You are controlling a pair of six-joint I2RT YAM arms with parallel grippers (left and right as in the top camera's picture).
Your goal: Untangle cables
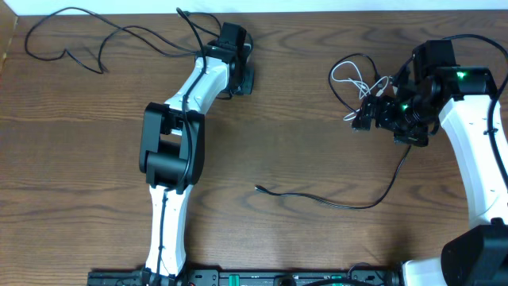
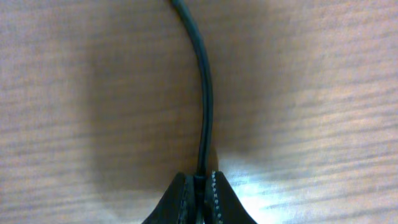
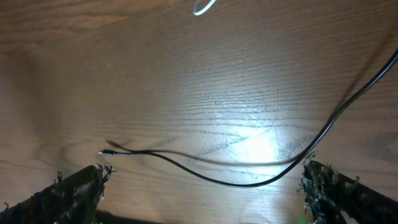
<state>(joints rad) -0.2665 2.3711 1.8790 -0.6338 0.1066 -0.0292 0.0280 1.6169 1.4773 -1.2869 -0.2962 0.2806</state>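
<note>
Currently I log: left gripper (image 2: 202,182), jaws pinching first black cable (image 2: 208,93) near the far edge of the table (image 1: 286,143), probably to drag it clear; right gripper (image 3: 205,169), jaws spread over second black cable (image 3: 239,185), white cable (image 1: 349,79) nearby.

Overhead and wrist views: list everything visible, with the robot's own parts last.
long thin black cable: one, black, table's far-left, running to the left hand
second thin black cable: one, black, centre, curving up to the right hand
thin white cable: one, white, looped beside the right hand
brown wooden table: one, brown, under everything
left hand: one, black, shut on the first cable
right hand: one, black, open over the second cable
</note>
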